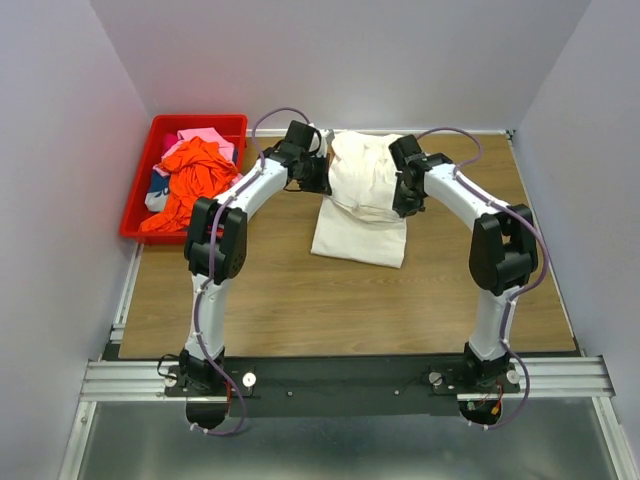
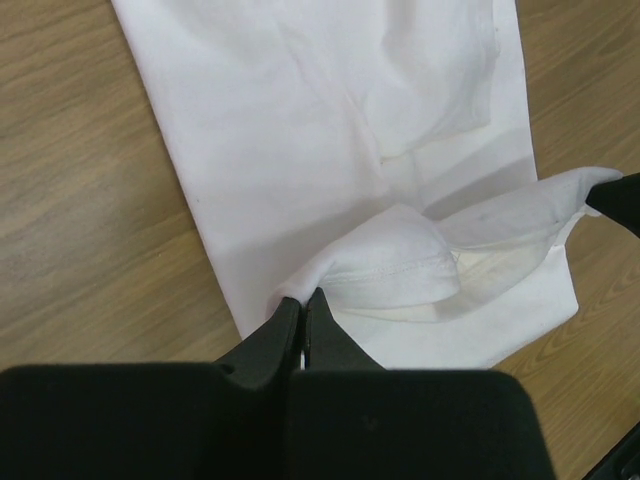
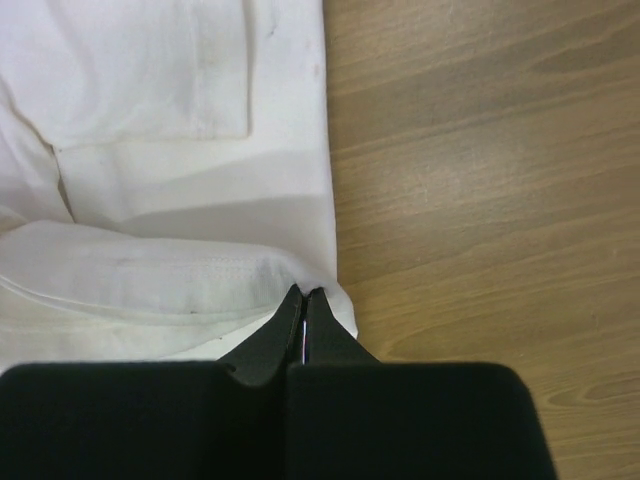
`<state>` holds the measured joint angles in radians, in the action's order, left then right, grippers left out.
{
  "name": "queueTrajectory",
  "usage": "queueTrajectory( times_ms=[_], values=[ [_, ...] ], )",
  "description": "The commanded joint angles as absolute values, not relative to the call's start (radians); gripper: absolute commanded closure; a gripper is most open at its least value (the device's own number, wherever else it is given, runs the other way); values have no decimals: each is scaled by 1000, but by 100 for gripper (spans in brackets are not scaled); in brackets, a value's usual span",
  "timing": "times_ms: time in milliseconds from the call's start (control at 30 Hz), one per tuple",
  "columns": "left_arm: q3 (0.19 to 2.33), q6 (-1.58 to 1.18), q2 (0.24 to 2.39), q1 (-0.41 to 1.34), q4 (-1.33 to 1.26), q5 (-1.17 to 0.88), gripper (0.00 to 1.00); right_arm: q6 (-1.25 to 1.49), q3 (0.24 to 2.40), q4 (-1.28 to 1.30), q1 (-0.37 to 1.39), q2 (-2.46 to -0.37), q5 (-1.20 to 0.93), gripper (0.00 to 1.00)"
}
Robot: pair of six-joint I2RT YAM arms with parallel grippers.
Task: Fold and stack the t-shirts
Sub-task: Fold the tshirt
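Wood bench [image 1: 300, 300]: white t-shirt [image 1: 360, 215] sits centre, toward far edge, partly folded. Left gripper [image 2: 303, 302] and right gripper [image 3: 303, 298] each clenched on a side hem. Probably light, limp, sags between pinches; hold hems near corners. Red bin [image 1: 200, 120] far-left corner.

A wood-grain tabletop [image 1: 300, 300] is enclosed by plain pale walls [image 1: 350, 60] at its far, left and right edges. An aluminium rail [image 1: 340, 378] is mounted along the near edge; a grey surface [image 1: 330, 450] is seen beyond it.

t-shirt [image 1: 360, 232] plain cream | bin [image 1: 197, 122] red | orange shirt [image 1: 192, 172] | pink shirt [image 1: 207, 134] | table [image 1: 300, 300] brown wood-grain
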<state>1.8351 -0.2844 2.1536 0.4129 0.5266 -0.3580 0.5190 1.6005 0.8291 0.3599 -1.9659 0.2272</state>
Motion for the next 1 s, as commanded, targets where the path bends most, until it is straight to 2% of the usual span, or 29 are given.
queueTrajectory(
  times_ms=[0,167,200,233,267,300,367,400,500,567,700,967],
  values=[
    [1897,-271,2203,393,555,-396,100,486,1663,825,339,-2008,224,100],
    [1905,-278,2243,382,534,-417,100,469,1704,827,315,-2068,222,100],
    [1910,-281,2250,379,528,-422,96,468,1710,825,308,-2072,227,100],
    [1927,-284,2258,377,522,-426,76,465,1716,825,305,-2077,229,99],
    [1934,-287,2273,371,522,-429,64,465,1733,825,295,-2085,227,94],
    [1963,-287,2278,367,526,-428,51,462,1741,825,290,-2086,226,79],
    [1986,-287,2278,357,529,-404,44,459,1769,825,282,-2089,221,65],
    [1988,-288,2272,345,525,-396,41,457,1796,825,276,-2088,218,49],
    [1950,-273,2220,333,503,-377,40,459,1821,825,270,-2077,186,31],
    [1878,-256,2179,327,485,-371,40,459,1804,825,272,-2057,151,29],
    [1723,-245,2102,328,442,-409,40,463,1744,815,271,-2020,89,28],
    [1434,-229,1961,334,347,-471,41,480,1427,713,271,-1864,-63,28]
  ],
)
